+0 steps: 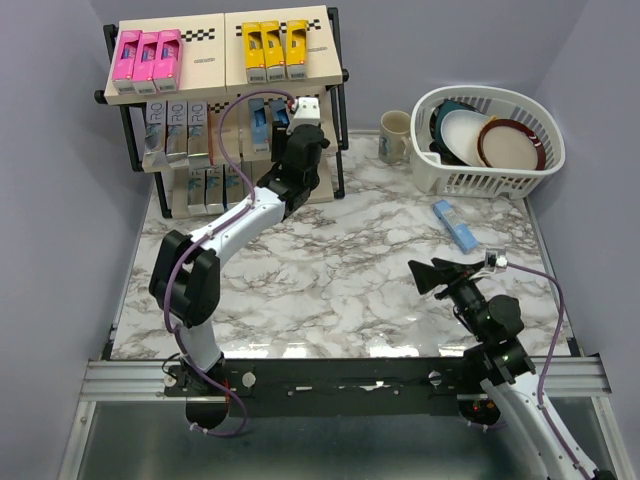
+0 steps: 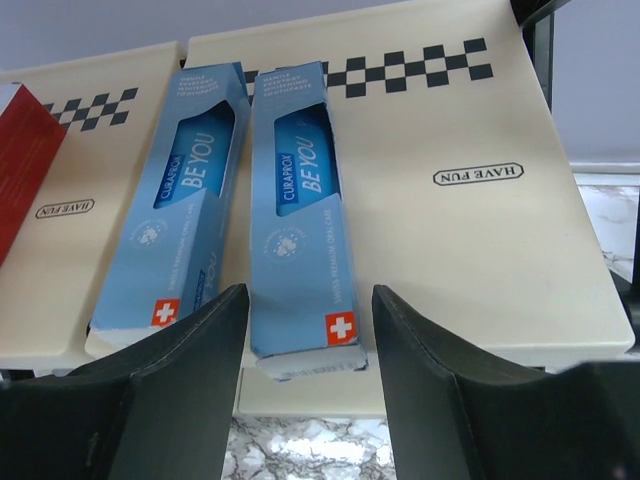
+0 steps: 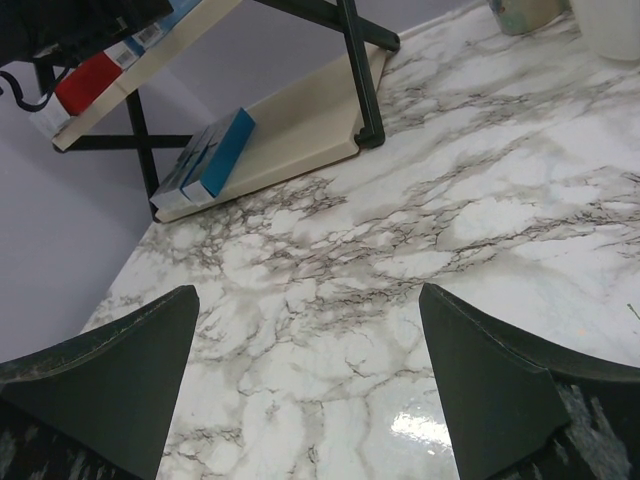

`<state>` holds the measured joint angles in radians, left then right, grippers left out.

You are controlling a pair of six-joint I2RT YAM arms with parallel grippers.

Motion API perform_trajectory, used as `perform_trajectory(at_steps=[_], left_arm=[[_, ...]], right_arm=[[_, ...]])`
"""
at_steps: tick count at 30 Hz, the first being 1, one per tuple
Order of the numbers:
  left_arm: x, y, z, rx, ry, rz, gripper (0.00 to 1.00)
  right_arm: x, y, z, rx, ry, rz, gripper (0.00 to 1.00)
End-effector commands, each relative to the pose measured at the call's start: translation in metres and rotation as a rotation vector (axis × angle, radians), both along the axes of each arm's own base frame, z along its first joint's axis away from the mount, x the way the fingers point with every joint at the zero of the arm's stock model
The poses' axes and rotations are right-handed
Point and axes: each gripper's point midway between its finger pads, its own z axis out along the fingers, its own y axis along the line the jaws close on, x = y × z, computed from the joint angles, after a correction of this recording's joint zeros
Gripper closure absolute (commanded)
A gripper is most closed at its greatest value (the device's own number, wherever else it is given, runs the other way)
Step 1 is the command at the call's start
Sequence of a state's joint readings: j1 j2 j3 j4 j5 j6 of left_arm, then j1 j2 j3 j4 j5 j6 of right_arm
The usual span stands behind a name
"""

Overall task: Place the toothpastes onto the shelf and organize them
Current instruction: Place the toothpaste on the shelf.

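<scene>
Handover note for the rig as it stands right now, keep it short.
Left gripper: open, fingers either side of a light blue carton lying on the shelf's middle board, beside a second blue carton.
Right gripper: open, empty, above the marble table.
Done: three pink cartons and three yellow cartons on the top tier; more on the lower tiers.
Left: one loose blue carton on the table near the white basket.

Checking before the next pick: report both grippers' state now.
Left gripper: jaws open, either side of a light blue toothpaste lying on the shelf.
Right gripper: jaws open, empty.
</scene>
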<state>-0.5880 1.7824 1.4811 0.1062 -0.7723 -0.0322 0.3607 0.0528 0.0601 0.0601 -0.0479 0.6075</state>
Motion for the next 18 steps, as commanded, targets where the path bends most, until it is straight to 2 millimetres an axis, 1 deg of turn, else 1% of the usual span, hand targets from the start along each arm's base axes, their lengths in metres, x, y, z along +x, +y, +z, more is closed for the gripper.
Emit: perform_trajectory(at_steps=[1,6,12,18], left_arm=[[-0.012,0.008,0.027,-0.065,-0.02,0.003,0.36],[-0.014,0.018,0.023,-0.026,-0.006,0.042,0.38],[-0.012,0.019,0.018,0.009,0.011,0.059,0.44],[-0.013,0.025,0.022,0.026,0.003,0.089,0.44]], right_arm=[[0.001,0.005,-0.041,-0.046,0.058,0.029,0.0],[0.001,0.005,-0.041,-0.045,0.055,0.028,0.0],[0.001,0.006,-0.042,-0.046,0.06,0.031,0.0],[0.001,0.006,-0.043,-0.048,0.06,0.033,0.0]])
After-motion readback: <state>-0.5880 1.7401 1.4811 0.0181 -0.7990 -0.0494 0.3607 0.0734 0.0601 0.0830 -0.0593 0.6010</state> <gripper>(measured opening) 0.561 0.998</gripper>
